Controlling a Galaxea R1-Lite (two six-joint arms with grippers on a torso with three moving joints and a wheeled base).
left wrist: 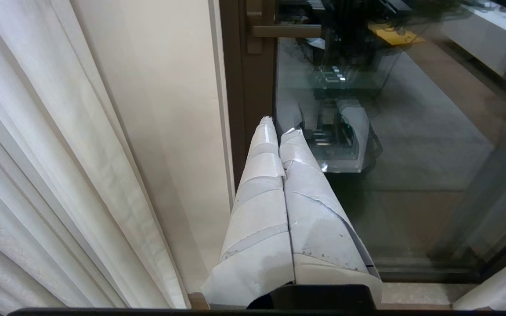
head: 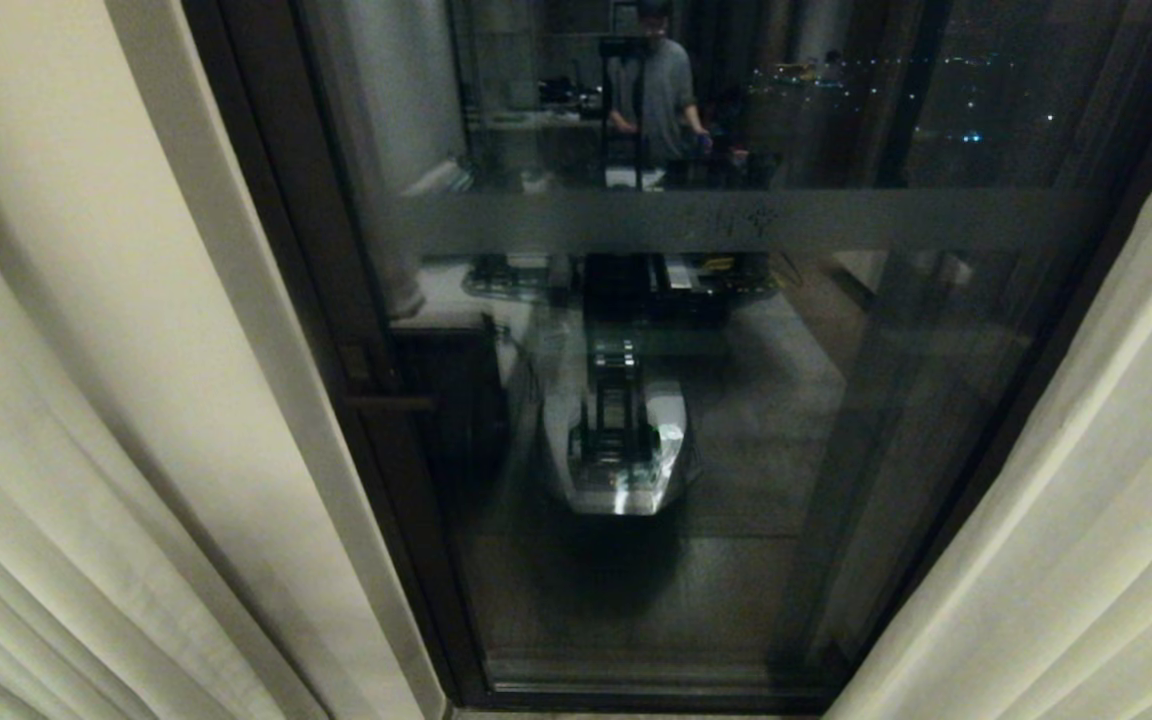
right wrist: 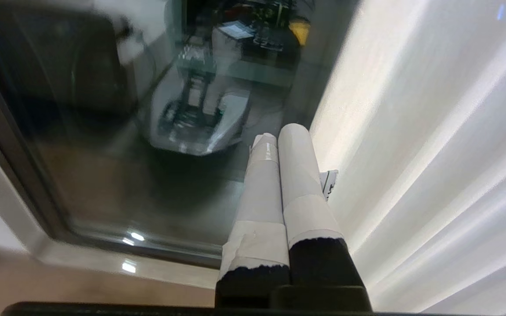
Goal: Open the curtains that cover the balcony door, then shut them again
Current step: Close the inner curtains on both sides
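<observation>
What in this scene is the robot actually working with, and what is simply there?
Part of the job:
- curtains, drawn aside to both sides
- balcony door, its glass uncovered
- left hand, shut, holding nothing
- right hand, shut, holding nothing

Just there:
- door handle
- wall strip beside the frame
- person mirrored in the glass

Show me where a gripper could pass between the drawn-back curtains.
The gap lies over the balcony door, bordered by the left curtain and the right curtain. A bare wall strip adds room on the left. Both shut grippers, left gripper and right gripper, hang there, the right close beside fabric.
</observation>
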